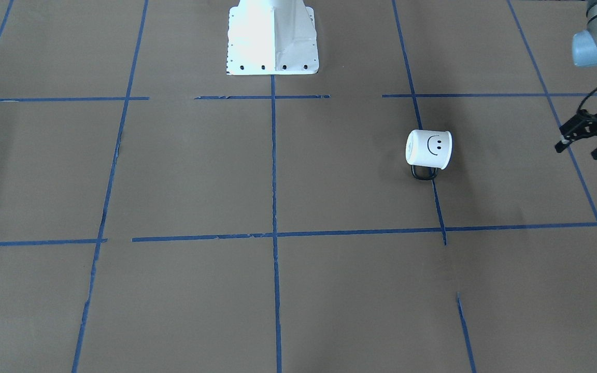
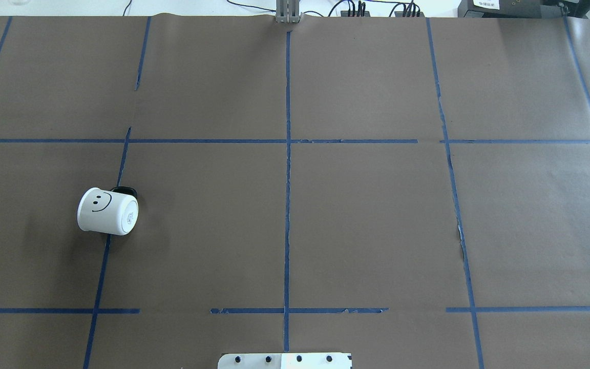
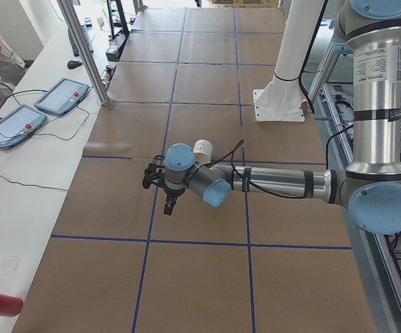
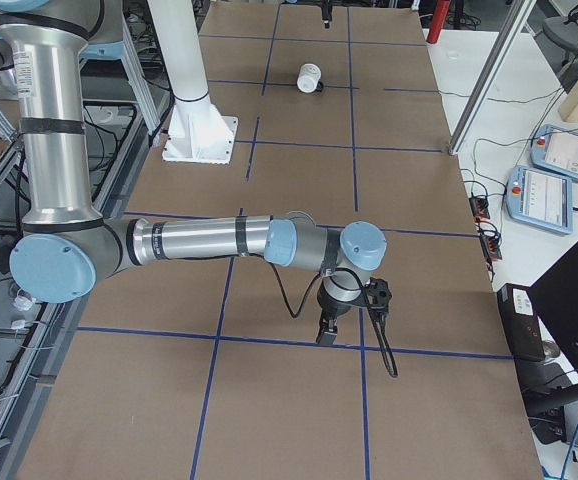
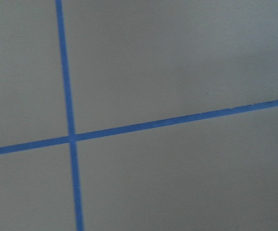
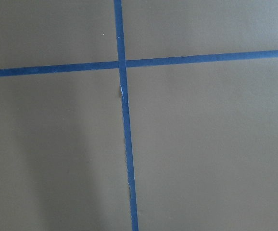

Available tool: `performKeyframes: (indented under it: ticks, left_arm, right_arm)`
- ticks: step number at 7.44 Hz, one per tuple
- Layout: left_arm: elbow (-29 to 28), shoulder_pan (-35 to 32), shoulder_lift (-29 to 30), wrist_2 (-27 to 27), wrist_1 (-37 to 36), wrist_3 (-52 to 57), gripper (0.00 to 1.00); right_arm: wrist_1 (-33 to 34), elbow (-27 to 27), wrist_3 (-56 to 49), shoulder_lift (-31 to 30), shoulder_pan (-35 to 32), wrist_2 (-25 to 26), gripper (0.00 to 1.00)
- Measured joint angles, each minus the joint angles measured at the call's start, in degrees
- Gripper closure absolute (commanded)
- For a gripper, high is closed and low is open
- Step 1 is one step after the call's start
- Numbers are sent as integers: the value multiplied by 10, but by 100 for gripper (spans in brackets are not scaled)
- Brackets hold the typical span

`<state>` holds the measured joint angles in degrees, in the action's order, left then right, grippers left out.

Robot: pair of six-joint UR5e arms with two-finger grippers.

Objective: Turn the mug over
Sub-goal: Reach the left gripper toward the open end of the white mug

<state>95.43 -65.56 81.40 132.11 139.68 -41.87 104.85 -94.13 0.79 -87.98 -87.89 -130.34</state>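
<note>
fingers (image 1: 563,145) on the left gripper (image 1: 578,150) are spread and empty. smiley mug (image 1: 429,149) lies sideways on the bench (image 1: 329,290), mouth seemingly toward them, well apart: approach low, pinch the rim, tip it upright. right gripper (image 4: 327,332): open and empty.

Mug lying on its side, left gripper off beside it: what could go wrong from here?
1. The mug lies on its round side, so a nudge from the left gripper may roll or slide it away.
2. Its handle sits low on the side away from the robot, awkward to catch.
3. The left wrist view shows only tape and paper, so no close-up guides the approach.
</note>
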Motion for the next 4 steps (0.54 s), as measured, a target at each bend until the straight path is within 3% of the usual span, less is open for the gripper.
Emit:
performKeyframes:
  ticks: [2, 4]
  left_arm:
    - [-9, 132, -14, -85, 167, -201, 0]
    - [-43, 216, -8, -164, 345, -317, 0]
  right_arm:
    - [0, 0, 0, 0, 0, 0, 0]
    - [0, 0, 0, 0, 0, 0, 0]
